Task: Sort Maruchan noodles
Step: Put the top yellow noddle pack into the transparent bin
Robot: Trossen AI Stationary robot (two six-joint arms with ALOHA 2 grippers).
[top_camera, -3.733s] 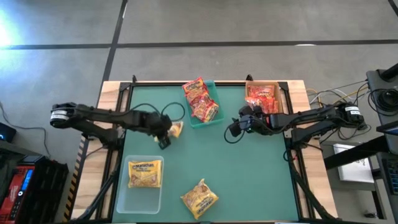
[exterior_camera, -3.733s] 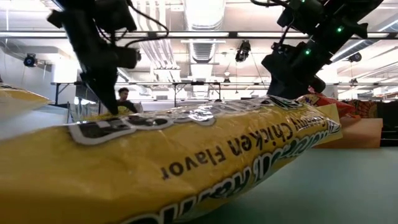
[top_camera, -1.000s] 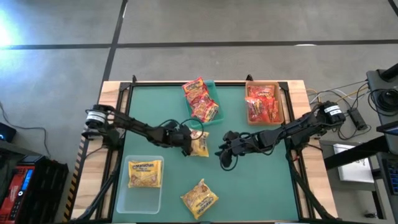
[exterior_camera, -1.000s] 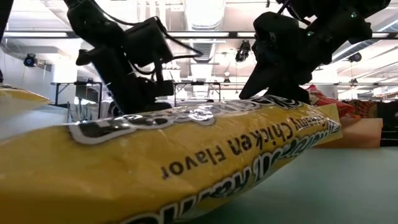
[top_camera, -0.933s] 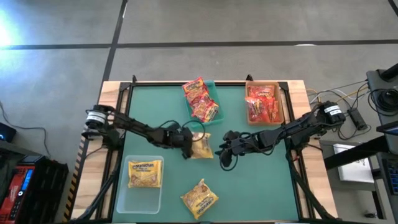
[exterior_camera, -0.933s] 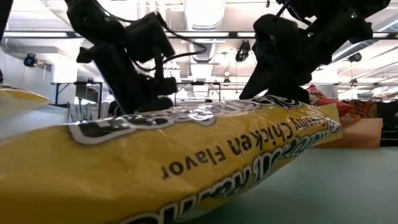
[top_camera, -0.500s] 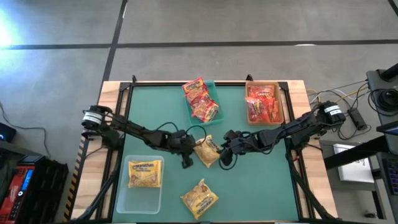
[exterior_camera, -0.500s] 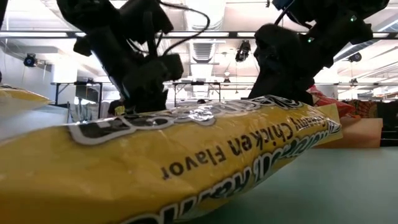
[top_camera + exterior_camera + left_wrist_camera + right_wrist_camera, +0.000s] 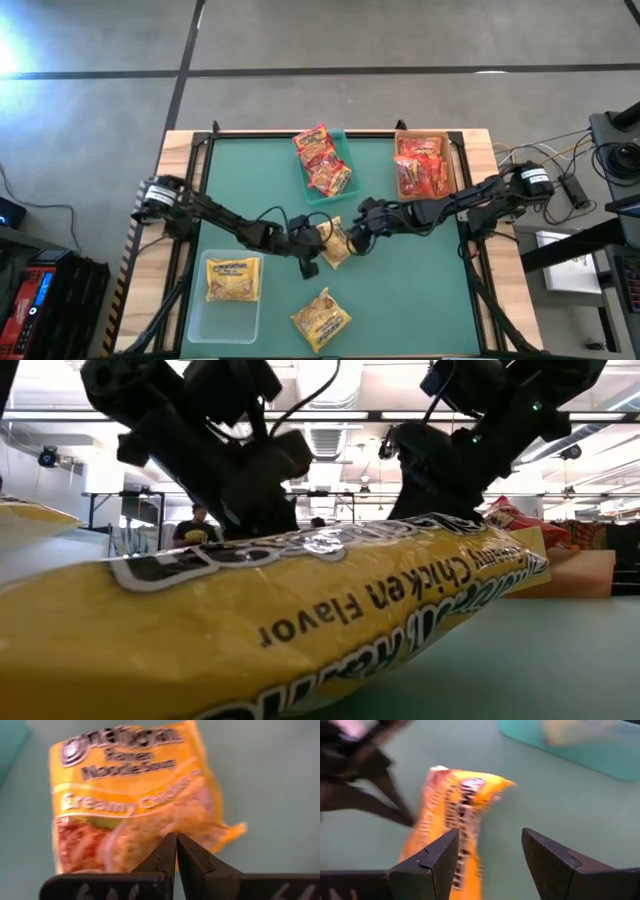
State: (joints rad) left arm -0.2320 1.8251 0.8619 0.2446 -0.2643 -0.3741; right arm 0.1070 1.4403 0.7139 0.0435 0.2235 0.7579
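Observation:
A yellow-orange Maruchan noodles packet (image 9: 336, 244) is at the table's middle, with my left gripper (image 9: 320, 243) shut on it. My right gripper (image 9: 352, 236) is open at the packet's right side. In the right wrist view the packet (image 9: 454, 815) stands on edge just ahead of that gripper's (image 9: 490, 835) open fingers, close to one of them; whether it touches I cannot tell. Another yellow packet (image 9: 320, 318) lies flat near the front edge and fills the low view (image 9: 300, 610). My left gripper (image 9: 176, 846) pinches the packet's thin end edge (image 9: 167, 827) between its two shut fingers, at the end away from the printed brand name. The fingers slant downward from the table's left. The packet sticks out ahead of the fingertips, turned on edge.
A teal bin (image 9: 345, 150) at the far middle holds red packets. A tan bin (image 9: 400, 150) at the far right holds more red ones. A clear bin (image 9: 232, 310) at the near left holds one yellow packet (image 9: 232, 278). Bare green mat lies at the near right.
My left gripper has carried the packet toward the table's right and a little toward the near edge, tipping its wrist, so the packet has turned about. My right gripper has stayed open and has moved left toward the packet, closing the gap between the two.

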